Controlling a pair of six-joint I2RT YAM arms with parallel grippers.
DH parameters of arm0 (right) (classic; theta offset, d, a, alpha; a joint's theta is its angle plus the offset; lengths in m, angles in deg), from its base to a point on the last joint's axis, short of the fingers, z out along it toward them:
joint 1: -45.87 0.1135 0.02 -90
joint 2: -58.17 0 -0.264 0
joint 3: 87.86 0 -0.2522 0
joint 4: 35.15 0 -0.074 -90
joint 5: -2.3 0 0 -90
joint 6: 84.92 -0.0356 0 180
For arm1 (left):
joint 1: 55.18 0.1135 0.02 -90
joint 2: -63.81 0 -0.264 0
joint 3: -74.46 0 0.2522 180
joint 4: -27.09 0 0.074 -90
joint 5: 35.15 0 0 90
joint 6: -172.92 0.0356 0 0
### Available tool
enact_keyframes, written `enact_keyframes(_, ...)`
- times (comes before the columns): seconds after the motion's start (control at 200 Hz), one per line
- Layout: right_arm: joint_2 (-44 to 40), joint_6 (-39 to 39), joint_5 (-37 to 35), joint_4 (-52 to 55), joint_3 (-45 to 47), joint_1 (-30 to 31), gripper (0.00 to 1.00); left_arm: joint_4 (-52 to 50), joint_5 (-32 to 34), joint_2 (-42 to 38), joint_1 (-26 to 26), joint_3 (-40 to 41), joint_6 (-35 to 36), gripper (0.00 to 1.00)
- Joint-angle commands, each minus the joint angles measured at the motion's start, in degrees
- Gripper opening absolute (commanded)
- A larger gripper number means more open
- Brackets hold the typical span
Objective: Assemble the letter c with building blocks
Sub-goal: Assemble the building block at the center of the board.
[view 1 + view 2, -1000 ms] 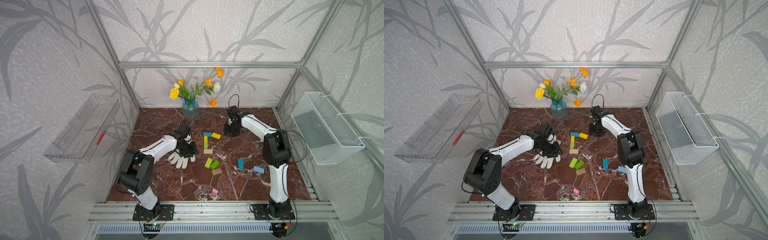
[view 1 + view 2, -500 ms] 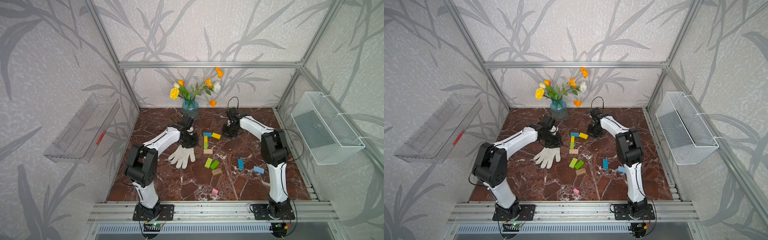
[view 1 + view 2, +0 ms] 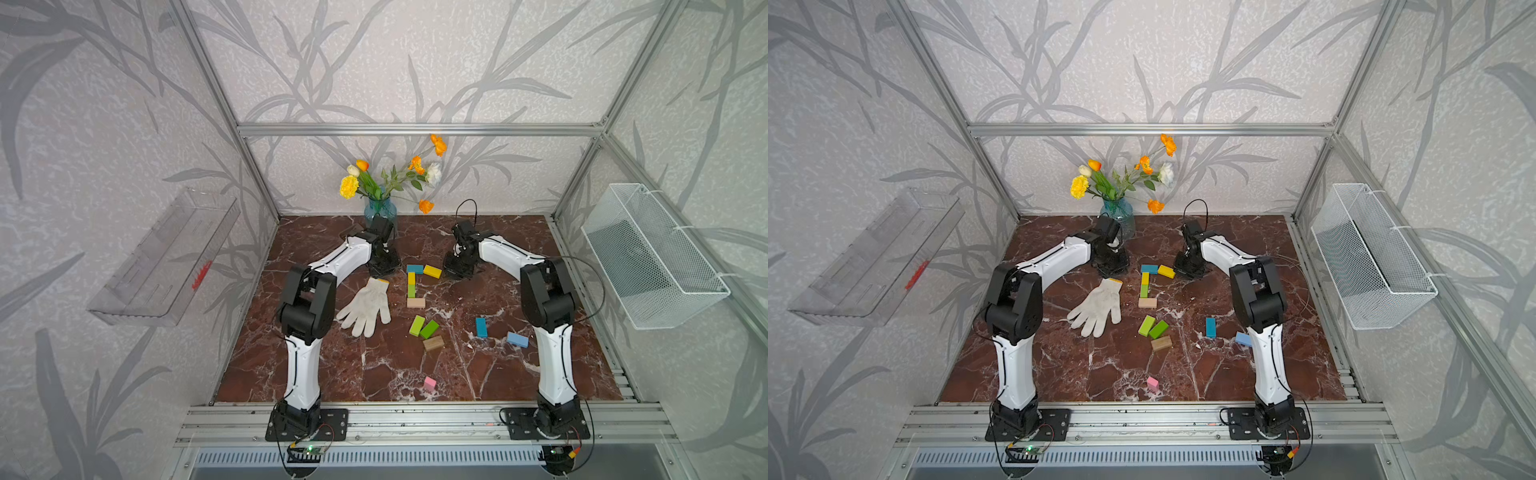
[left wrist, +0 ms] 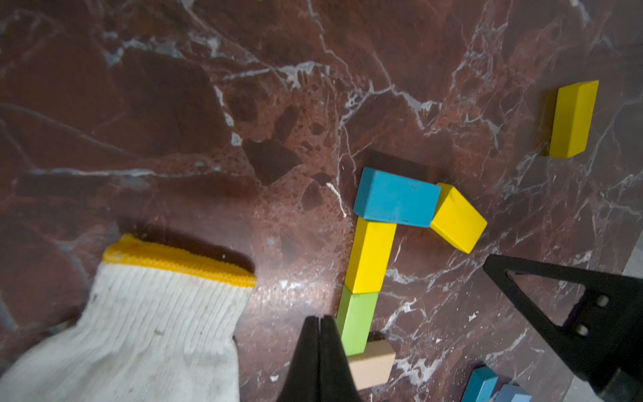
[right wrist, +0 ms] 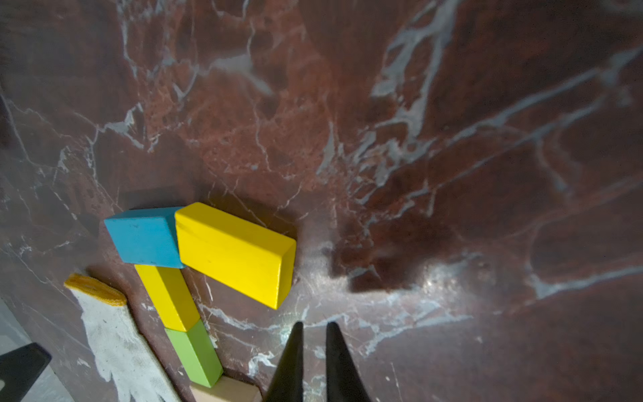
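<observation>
Red marble bench (image 3: 336, 368), small flat coloured wooden building blocks (image 3: 411, 279) mid-bench: top bar and spine laid, bottom bar barely begun (spare blocks (image 3: 424, 328) loose nearby). Left tool (image 4: 318, 318) pinched shut, right tool (image 5: 313, 325) narrowly apart, both empty.

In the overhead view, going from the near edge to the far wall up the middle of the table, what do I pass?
Pink block → brown wooden block → then the column: pale wooden block → green block → yellow block → blue block → flower vase.
</observation>
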Motion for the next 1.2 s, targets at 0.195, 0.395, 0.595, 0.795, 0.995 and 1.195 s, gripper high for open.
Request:
enact_keyframes(0.195,-0.3,-0.1,1.3,-1.9,2.8,-1.3,0.14,7.6,-1.3,3.9,0.4,-1.4,-0.2,0.00)
enact_keyframes(0.395,-1.5,-0.3,1.5,-3.0,5.0,-2.2,0.14,11.2,-1.3,5.5,0.5,-1.8,0.8,0.00)
enact_keyframes(0.595,-2.6,-1.3,3.0,-7.9,8.5,-2.7,0.14,13.4,-2.0,7.2,0.6,-1.8,1.6,0.00)
enact_keyframes(0.795,-3.3,-3.1,3.5,-11.5,11.4,-3.2,0.14,14.6,-3.4,8.5,0.6,-2.2,2.1,0.00)
enact_keyframes(0.995,-3.5,-3.7,4.0,-12.6,11.8,-3.2,0.14,15.4,-3.7,9.4,0.6,-2.5,2.0,0.00)
enact_keyframes(1.195,-3.5,-3.9,4.2,-12.8,11.7,-3.4,0.14,15.8,-5.5,10.3,0.6,-3.0,2.0,0.00)
